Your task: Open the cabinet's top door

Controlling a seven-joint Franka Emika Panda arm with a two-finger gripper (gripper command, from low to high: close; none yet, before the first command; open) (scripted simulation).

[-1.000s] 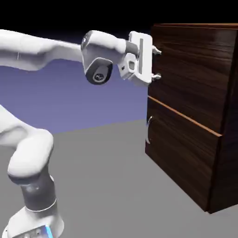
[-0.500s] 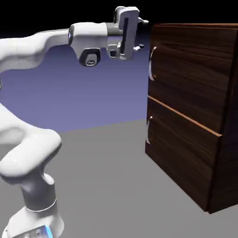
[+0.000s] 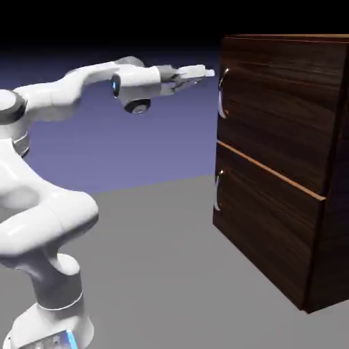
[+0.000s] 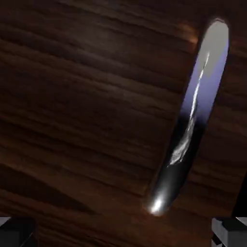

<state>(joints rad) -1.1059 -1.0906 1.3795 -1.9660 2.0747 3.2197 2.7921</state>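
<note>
Spread wide and empty, the gripper (image 3: 204, 72) hangs level, just short of the cabinet (image 3: 286, 163), whose top door (image 3: 272, 109) is shut. Its silver handle (image 4: 190, 120) runs from one o'clock toward six in the hand view, off-centre. I'd shift until the bar sits between the fingertips (image 4: 17, 231), then close.

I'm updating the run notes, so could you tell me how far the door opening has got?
Done: the gripper is up level with the top door's handle, jaws open. In hand: lining up; the handle sits right of centre in the hand view. Left: grasp and pull; the top door looks shut.
</note>
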